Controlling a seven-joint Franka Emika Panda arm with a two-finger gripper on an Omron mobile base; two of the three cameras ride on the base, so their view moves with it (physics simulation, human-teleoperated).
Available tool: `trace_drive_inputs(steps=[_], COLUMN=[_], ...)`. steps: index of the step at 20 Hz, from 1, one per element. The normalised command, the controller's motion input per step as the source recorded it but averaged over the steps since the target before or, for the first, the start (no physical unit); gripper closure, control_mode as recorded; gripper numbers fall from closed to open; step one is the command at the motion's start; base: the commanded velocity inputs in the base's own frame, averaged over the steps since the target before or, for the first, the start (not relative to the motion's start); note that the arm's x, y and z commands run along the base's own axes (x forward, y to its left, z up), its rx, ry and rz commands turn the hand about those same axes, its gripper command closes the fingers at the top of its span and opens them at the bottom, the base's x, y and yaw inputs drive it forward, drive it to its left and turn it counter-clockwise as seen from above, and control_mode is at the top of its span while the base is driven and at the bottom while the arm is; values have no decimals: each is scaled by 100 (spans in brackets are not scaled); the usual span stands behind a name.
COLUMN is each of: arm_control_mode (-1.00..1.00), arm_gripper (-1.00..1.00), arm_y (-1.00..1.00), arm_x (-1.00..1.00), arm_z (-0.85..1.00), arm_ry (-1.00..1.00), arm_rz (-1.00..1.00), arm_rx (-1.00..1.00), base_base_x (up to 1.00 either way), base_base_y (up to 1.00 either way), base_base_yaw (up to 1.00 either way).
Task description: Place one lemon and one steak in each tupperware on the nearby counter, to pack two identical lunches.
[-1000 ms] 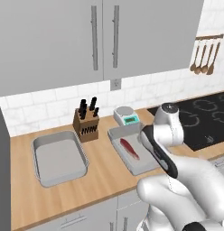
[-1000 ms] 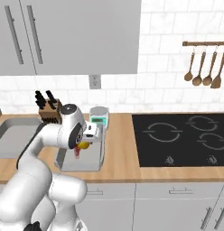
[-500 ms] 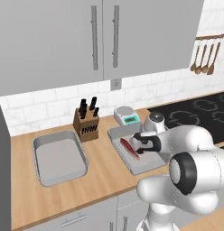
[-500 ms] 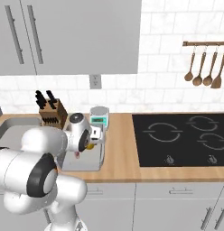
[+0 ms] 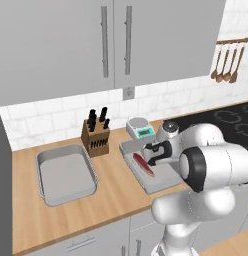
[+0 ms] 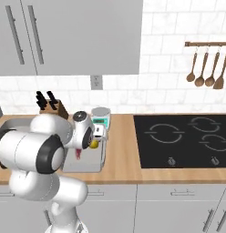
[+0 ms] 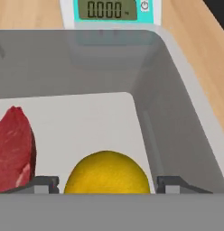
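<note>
The right tupperware (image 5: 162, 183) lies on the counter (image 5: 111, 197) with a red steak (image 5: 143, 164) in it. My gripper (image 5: 152, 154) hangs low over its far end. In the hand view a yellow lemon (image 7: 107, 173) sits on the tray floor between my fingertips (image 7: 41, 183), with a small gap on each side, so the gripper (image 7: 107, 186) is open around it. The steak (image 7: 13, 144) lies just left of the lemon inside the grey wall (image 7: 170, 113). From the right base view the lemon (image 6: 93, 144) shows under the hand. A second tupperware (image 5: 45, 194) stands empty at the left.
A kitchen scale (image 5: 140, 128) stands just behind the right tray, and a knife block (image 5: 96, 135) sits against the wall between the trays. The black hob (image 6: 187, 136) lies to the right. Bare counter runs along the front edge.
The arm's elbow has swung out to the side. The hand stays at the right tupperware with the lemon, and its fingers now stand slightly wider.
</note>
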Motion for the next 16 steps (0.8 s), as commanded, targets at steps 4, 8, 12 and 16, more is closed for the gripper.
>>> trace_drive_inputs(steps=[4,8,12,16], arm_control_mode=[-100,-100,-100,-100], arm_gripper=[-100,-100,-100,-100], arm_y=[6,2,0,0], arm_x=[-12,-70,-100,-100], arm_z=[41,78,66,39], arm_ry=[-5,-13,-17,-11], arm_rz=[0,0,0,0], arm_rx=[0,0,0,0], base_base_x=[0,0,0,0], base_base_y=[0,0,0,0], base_base_yaw=[0,0,0,0])
